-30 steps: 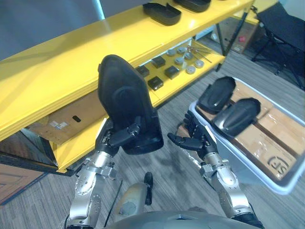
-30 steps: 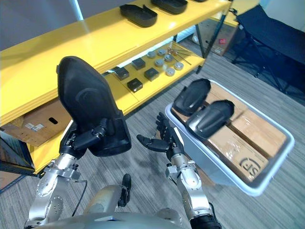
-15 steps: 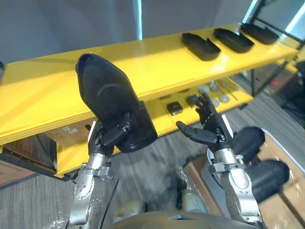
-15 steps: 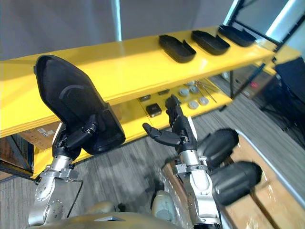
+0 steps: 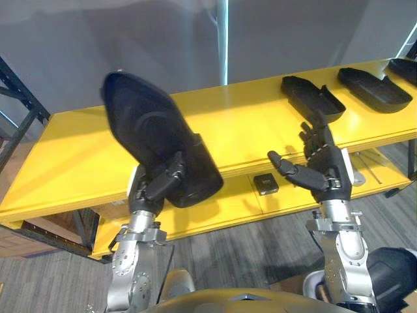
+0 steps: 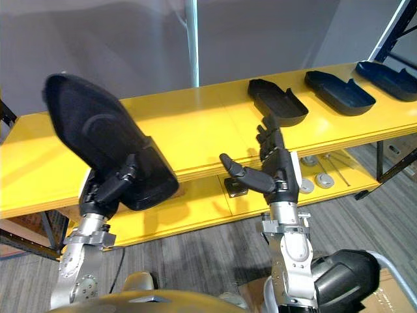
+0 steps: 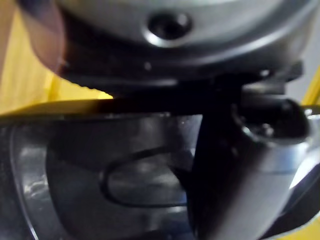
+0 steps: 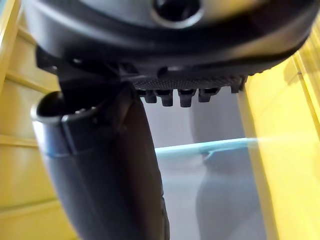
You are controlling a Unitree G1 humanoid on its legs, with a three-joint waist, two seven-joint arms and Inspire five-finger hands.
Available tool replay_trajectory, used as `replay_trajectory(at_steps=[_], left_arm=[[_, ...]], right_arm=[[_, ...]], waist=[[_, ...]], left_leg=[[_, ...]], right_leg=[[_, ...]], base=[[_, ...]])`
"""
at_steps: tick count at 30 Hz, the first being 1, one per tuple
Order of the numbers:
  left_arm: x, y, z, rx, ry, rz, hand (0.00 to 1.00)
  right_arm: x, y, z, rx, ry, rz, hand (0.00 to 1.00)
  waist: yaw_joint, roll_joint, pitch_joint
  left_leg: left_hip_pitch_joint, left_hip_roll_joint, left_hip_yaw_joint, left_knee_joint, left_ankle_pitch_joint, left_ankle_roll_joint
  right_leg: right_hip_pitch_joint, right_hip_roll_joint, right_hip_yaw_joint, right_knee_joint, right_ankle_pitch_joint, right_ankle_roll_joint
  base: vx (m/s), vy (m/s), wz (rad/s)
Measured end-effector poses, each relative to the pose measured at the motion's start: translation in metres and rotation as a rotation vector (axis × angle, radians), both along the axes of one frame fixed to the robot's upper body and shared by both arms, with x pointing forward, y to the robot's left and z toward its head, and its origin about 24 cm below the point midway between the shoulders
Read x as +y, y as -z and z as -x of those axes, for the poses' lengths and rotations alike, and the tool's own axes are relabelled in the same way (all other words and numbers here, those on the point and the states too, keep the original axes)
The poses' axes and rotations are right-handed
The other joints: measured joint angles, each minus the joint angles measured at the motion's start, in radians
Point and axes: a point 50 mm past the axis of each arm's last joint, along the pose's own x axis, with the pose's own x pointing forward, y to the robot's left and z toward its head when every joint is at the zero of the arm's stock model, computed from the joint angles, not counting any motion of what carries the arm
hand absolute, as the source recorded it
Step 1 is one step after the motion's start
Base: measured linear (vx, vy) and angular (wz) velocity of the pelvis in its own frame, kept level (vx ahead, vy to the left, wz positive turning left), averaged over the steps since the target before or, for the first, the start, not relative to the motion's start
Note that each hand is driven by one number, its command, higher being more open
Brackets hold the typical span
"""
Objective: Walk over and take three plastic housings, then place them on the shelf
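Your left hand (image 5: 158, 187) is clamped on a black housing (image 5: 151, 140), held up in front of the yellow shelf (image 5: 78, 153) and not yet set down. Your right hand (image 5: 320, 173) is spread wide and empty. Three other housings (image 6: 277, 102) already lie on the shelf, and two more still wait in the bin.

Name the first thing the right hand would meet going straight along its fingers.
Likely the front edge of the yellow shelf, then the nearest black housing lying on it. The right hand is open and empty; depth unclear.

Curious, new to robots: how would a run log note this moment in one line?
left hand: shut on black housing | right hand: open, empty | yellow shelf: three housings on top
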Motion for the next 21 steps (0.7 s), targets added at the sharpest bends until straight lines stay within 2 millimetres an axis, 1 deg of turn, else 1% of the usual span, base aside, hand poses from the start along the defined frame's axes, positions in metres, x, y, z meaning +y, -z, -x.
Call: replay_trajectory(at_steps=[1,2,3,4,5,8,10,11,14,16,17,18,19,20,21], left_arm=[[-0.003,-0.003,-0.005,-0.012,0.028,-0.013,0.00],[-0.002,-0.004,-0.007,-0.021,0.036,-0.025,0.00],[0.001,-0.006,-0.009,-0.027,0.051,-0.055,0.00],[0.004,-0.006,-0.010,-0.019,0.061,-0.078,0.00],[0.009,-0.005,-0.011,-0.001,0.077,-0.109,0.00],[0.013,-0.006,-0.013,0.009,0.117,-0.143,0.00],[0.008,-0.009,-0.019,-0.005,0.157,-0.147,0.00],[0.000,-0.015,-0.027,-0.019,0.207,-0.167,0.00],[-0.010,-0.023,-0.036,-0.040,0.265,-0.211,0.00],[-0.022,-0.034,-0.050,-0.070,0.316,-0.254,0.00],[-0.023,-0.037,-0.055,-0.080,0.317,-0.264,0.00],[-0.025,-0.046,-0.068,-0.094,0.304,-0.280,0.00],[-0.025,-0.048,-0.073,-0.098,0.287,-0.283,0.00],[-0.023,-0.055,-0.083,-0.105,0.243,-0.284,0.00],[-0.021,-0.057,-0.087,-0.106,0.219,-0.283,0.00]], right_arm=[[0.000,0.001,-0.001,-0.008,0.034,-0.025,1.00],[0.002,0.001,-0.002,-0.010,0.037,-0.035,1.00],[0.004,0.001,-0.003,-0.012,0.038,-0.043,1.00],[0.005,0.000,-0.003,-0.014,0.035,-0.045,1.00],[0.006,-0.001,-0.004,-0.022,0.033,-0.049,1.00],[0.008,-0.002,-0.005,-0.034,0.056,-0.045,1.00],[0.009,-0.002,-0.004,-0.036,0.058,-0.041,1.00],[0.010,-0.002,-0.004,-0.030,0.053,-0.025,1.00],[0.013,-0.005,-0.001,-0.025,0.029,0.006,1.00],[0.015,-0.010,0.004,-0.039,-0.008,0.035,1.00],[0.016,-0.012,0.005,-0.045,-0.019,0.041,1.00],[0.018,-0.015,0.010,-0.055,-0.048,0.042,1.00],[0.019,-0.016,0.011,-0.055,-0.060,0.038,1.00],[0.022,-0.016,0.013,-0.055,-0.089,0.031,1.00],[0.024,-0.016,0.014,-0.052,-0.103,0.032,1.00]], waist=[[-0.020,-0.017,0.006],[-0.022,-0.034,0.015],[-0.024,-0.058,0.019],[-0.023,-0.072,0.017],[-0.028,-0.078,0.016],[-0.029,-0.078,0.010],[-0.032,-0.083,0.005],[-0.035,-0.088,0.001],[-0.060,-0.090,0.000],[-0.085,-0.087,-0.004],[-0.089,-0.086,-0.006],[-0.113,-0.082,-0.018],[-0.119,-0.079,-0.020],[-0.128,-0.079,-0.022],[-0.134,-0.078,-0.025]], left_leg=[[0.029,-0.033,0.002,-0.057,-0.006,-0.008],[0.042,-0.053,0.010,-0.081,0.000,0.000],[0.060,-0.080,0.023,-0.118,0.006,0.006],[0.073,-0.096,0.035,-0.143,0.013,0.012],[0.102,-0.112,0.043,-0.182,0.025,0.019],[0.150,-0.124,0.066,-0.261,0.050,0.024],[0.160,-0.133,0.086,-0.299,0.065,0.025],[0.168,-0.134,0.108,-0.336,0.085,0.025],[0.186,-0.133,0.132,-0.360,0.098,0.024],[0.204,-0.126,0.174,-0.364,0.093,0.020],[0.208,-0.123,0.186,-0.364,0.089,0.015],[0.210,-0.111,0.208,-0.364,0.081,0.015],[0.213,-0.105,0.216,-0.364,0.080,0.013],[0.224,-0.097,0.242,-0.365,0.079,0.011],[0.226,-0.092,0.253,-0.365,0.080,0.009]], right_leg=[[-0.005,-0.033,-0.001,0.019,-0.002,0.004],[-0.011,-0.051,0.004,0.027,-0.001,0.005],[-0.024,-0.076,0.023,0.030,0.002,0.008],[-0.023,-0.090,0.023,0.026,0.011,0.017],[-0.018,-0.101,0.023,0.019,0.032,0.026],[-0.005,-0.101,0.032,-0.011,0.071,0.026],[-0.007,-0.101,0.047,-0.031,0.079,0.029],[-0.020,-0.098,0.056,-0.046,0.086,0.039],[-0.023,-0.096,0.076,-0.058,0.093,0.048],[-0.032,-0.092,0.109,-0.061,0.101,0.057],[-0.035,-0.091,0.118,-0.062,0.102,0.057],[-0.036,-0.085,0.131,-0.078,0.111,0.056],[-0.037,-0.080,0.133,-0.083,0.116,0.055],[-0.037,-0.074,0.135,-0.094,0.118,0.055],[-0.038,-0.071,0.135,-0.102,0.118,0.055]], base=[[0.18,0.263,0.18],[0.11,0.248,0.07],[0.05,0.173,-0.11],[0.07,0.179,-0.15],[0.07,0.133,-0.08],[0.04,0.105,-0.16],[0.00,0.062,-0.20],[-0.01,0.022,-0.31],[-0.02,0.014,-0.29],[-0.05,0.021,-0.50],[-0.06,0.005,-0.53],[-0.06,-0.007,-0.43],[-0.08,-0.018,-0.56],[-0.06,-0.018,-0.47],[-0.08,-0.041,-0.52]])
